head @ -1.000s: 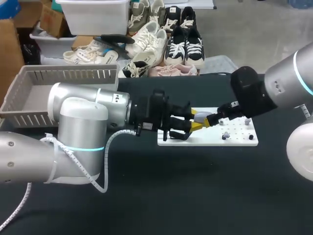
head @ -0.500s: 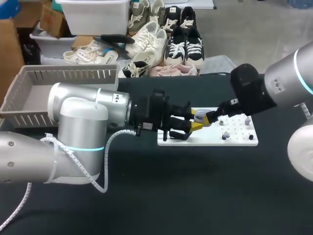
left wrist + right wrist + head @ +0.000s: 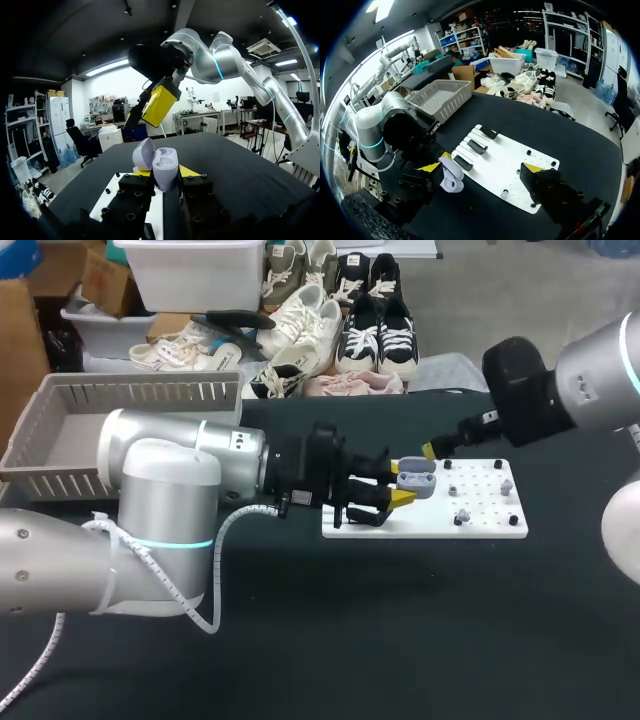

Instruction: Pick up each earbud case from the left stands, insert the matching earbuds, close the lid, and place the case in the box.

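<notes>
Left gripper (image 3: 398, 488) is clamped on the case (image 3: 416, 480), lid up, over the white board (image 3: 490, 525). It's a smooth, rounded lilac plastic pebble: slick, so an off-centre push could twist it loose. Right gripper (image 3: 432, 451) hovers just beyond; it's wide open. The slatted grey box (image 3: 130, 392) waits well apart.

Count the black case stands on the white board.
3 stands, empty, in a row along the white board's end by the left pincer, which may hide more.
</notes>
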Tool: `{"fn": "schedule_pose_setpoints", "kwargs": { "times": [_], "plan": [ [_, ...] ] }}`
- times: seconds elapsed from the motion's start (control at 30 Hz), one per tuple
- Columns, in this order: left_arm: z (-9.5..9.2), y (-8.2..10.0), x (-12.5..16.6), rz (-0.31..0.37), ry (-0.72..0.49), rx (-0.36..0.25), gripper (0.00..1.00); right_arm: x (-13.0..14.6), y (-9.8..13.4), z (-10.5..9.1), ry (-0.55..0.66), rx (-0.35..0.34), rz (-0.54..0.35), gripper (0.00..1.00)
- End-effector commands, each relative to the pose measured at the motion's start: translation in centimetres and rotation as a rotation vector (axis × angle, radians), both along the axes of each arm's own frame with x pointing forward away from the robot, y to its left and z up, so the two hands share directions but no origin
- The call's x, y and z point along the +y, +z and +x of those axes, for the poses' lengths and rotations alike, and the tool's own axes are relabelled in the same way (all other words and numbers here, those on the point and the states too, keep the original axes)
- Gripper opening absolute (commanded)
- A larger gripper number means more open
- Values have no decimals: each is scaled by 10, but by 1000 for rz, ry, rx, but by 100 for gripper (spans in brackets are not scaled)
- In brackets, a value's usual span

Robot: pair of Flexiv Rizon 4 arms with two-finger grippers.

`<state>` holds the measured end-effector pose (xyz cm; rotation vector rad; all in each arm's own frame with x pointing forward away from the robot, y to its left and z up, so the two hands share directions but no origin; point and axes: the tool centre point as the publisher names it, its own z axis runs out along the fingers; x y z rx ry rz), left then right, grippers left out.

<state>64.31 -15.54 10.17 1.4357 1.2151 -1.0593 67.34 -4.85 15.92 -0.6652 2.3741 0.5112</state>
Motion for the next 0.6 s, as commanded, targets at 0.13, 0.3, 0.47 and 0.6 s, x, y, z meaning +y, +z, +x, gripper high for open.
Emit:
{"fn": "schedule_pose_setpoints", "kwargs": {
  "times": [0.13, 0.3, 0.47, 0.6],
  "plan": [
    [0, -1, 0, -2, 0, -1, 0, -38, 34, -10, -137, -92, -205, 100],
    [0, -1, 0, -2, 0, -1, 0, -62, 37, -7, -187, -96, -315, 100],
    [0, -1, 0, -2, 0, -1, 0, -81, 22, -5, -214, -43, -403, 100],
    [0, -1, 0, -2, 0, -1, 0, -92, 6, -2, -230, -7, -505, 100]
  ]
}}
